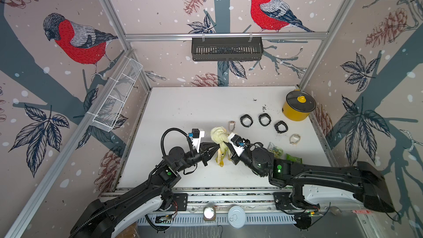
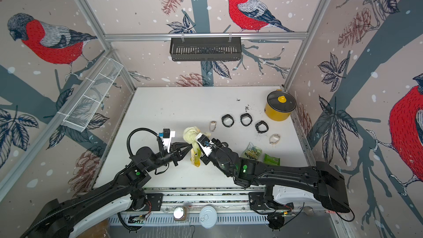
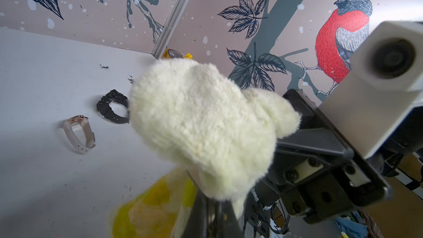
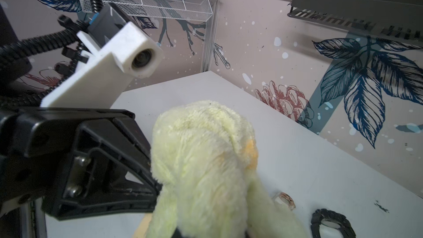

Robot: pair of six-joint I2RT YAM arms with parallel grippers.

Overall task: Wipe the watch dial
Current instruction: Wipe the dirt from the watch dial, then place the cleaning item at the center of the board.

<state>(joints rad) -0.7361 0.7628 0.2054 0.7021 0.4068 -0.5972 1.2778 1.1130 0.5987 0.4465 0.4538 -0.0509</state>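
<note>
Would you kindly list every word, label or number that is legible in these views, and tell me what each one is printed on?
Nothing can be quoted with certainty.
Snack pouch: dark capital letters, tilted, too blurred to quote.
Green packet: print too small to read.
Red sticker at the front edge: too blurred.
Black watch and pale watch: no marking legible.

Behind cloth, in both top views: dial end of yellow strap; fingertips of right gripper. Behind cloth, left wrist view: most of yellow pot, part of black watch; below cloth, yellow strap blurred. Beside cloth, right wrist view: tip of left gripper buried; black watch cut by frame edge.
</note>
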